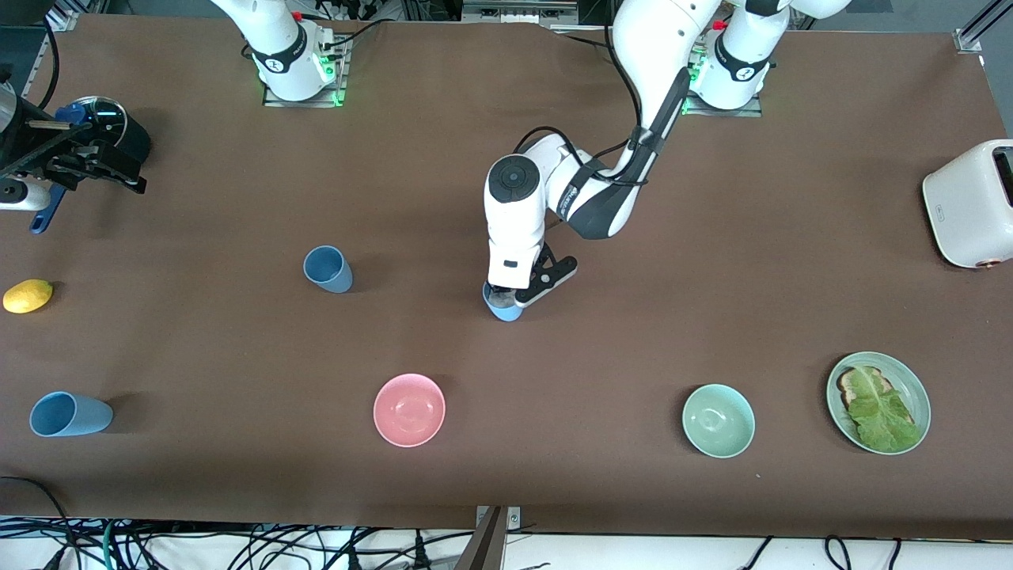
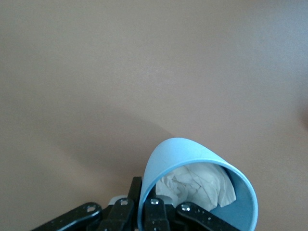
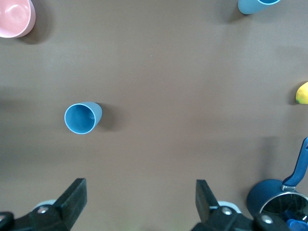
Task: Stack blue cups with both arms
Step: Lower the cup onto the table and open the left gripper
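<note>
My left gripper (image 1: 506,303) was down at the middle of the surface (image 1: 712,261), closed tightly on the rim of a light blue cup (image 1: 505,309). In the left wrist view this cup (image 2: 192,187) was tilted, its mouth toward the camera, and a crumpled white paper (image 2: 197,187) lay inside it; one finger (image 2: 155,216) was inside the rim and the others outside. I could not tell if the cup touched the surface. My right gripper (image 3: 139,202) was held high over the right arm's end of the surface, above a dark blue saucepan (image 1: 107,127), with its fingers wide apart and nothing between them; that arm waited. A duskier blue cup (image 1: 328,269) stood upright between the two arms, well apart from the held cup, toward the right arm's end. A third blue cup (image 1: 70,415) stood upright nearer to the front camera, near the edge at the right arm's end. A lemon (image 1: 28,295) was beside that edge too. A pink bowl (image 1: 409,409), a mint-green bowl (image 1: 718,420) and a green plate (image 1: 910,380) with toast and lettuce (image 1: 882,412) stood in a row nearer to the front camera. A white toaster (image 1: 969,202) stood at the left arm's end.
</note>
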You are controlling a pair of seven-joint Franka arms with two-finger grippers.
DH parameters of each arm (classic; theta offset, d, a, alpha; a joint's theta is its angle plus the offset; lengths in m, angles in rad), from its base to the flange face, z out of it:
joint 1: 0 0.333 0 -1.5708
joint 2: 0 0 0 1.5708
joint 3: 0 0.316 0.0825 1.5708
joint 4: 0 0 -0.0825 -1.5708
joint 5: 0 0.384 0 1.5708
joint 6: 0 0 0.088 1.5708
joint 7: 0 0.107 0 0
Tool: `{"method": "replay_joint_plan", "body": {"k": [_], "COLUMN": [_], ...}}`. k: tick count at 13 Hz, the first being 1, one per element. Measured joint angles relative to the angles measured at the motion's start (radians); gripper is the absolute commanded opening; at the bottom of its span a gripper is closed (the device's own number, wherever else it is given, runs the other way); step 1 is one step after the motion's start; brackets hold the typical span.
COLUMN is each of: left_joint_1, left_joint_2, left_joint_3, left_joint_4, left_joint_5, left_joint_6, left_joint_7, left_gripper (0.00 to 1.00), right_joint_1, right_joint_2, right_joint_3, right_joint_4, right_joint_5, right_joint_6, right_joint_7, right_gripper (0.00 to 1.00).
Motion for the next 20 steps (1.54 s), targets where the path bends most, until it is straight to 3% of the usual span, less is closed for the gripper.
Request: {"method": "replay_joint_plan", "body": {"k": [5,7,8,9,15,20], "left_joint_1": [0.0,0.0,0.0,0.0,0.0,0.004], "left_joint_2": [0.018,0.019,0.024,0.035,0.044,-0.027], "left_joint_3": [0.001,0.002,0.002,0.002,0.002,0.003], "left_joint_4": [0.001,0.001,0.001,0.001,0.029,0.031], "left_joint_5": [0.0,0.0,0.0,0.0,0.0,-0.008], "left_joint_6": [0.012,0.013,0.019,0.031,0.048,-0.025], "left_joint_7": [0.0,0.0,0.0,0.0,0.033,0.201], "left_gripper": [0.0,0.3,0.86,1.0,1.0,1.0], "right_joint_1": [0.0,0.0,0.0,0.0,0.0,0.0], "right_joint_2": [0.0,0.0,0.0,0.0,0.0,0.0], "right_joint_3": [0.0,0.0,0.0,0.0,0.0,0.0], "right_joint_4": [0.0,0.0,0.0,0.0,0.0,0.0], "right_joint_5": [0.0,0.0,0.0,0.0,0.0,0.0], "right_joint_6": [0.0,0.0,0.0,0.0,0.0,0.0], "right_joint_7": [0.0,0.0,0.0,0.0,0.0,0.0], "right_gripper": [1.0,1.0,1.0,1.0,1.0,1.0]}}
